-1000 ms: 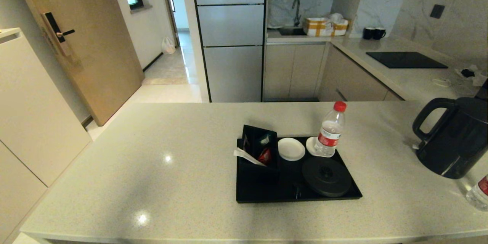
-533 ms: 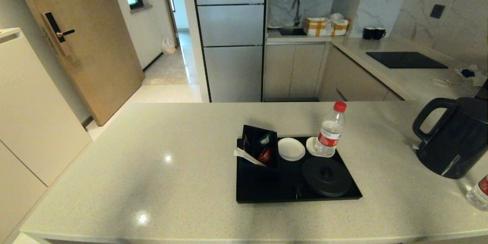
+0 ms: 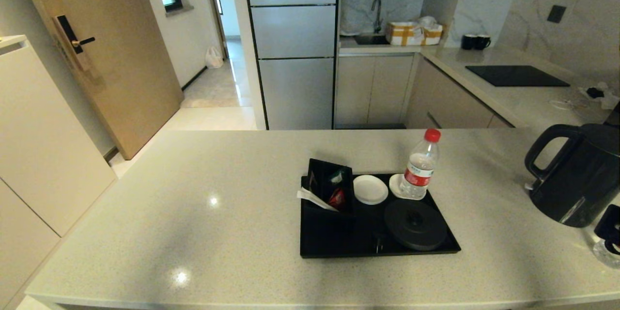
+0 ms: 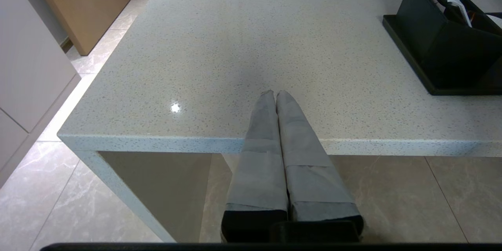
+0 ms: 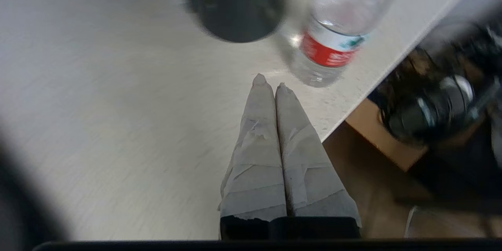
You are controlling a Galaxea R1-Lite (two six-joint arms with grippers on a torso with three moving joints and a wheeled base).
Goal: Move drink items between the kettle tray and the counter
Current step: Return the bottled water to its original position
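Note:
The dark grey kettle (image 3: 576,174) stands on the beige counter (image 3: 218,193) at the far right. Beside it, at the counter's right corner, is a clear red-labelled bottle (image 3: 604,254), partly covered by a dark part of my right arm (image 3: 611,225). In the right wrist view my right gripper (image 5: 270,80) is shut and empty, its tips just short of that bottle (image 5: 333,27) and the kettle (image 5: 235,4). The black kettle tray (image 3: 339,252) bears the round base (image 3: 415,224) and a second bottle (image 3: 419,167). My left gripper (image 4: 274,93) is shut, parked over the counter's front edge.
On the tray a black box of sachets (image 3: 329,189) stands at the left, next to a bare white coaster (image 3: 370,189); the bottle stands on another coaster. The left wrist view shows the tray's edge (image 4: 408,55) to one side. A cooktop panel (image 3: 516,76) lies on the back counter.
A dark part of my right arm has come into the head view at the right edge, in front of the counter bottle. Kettle, tray and bottles have not moved.

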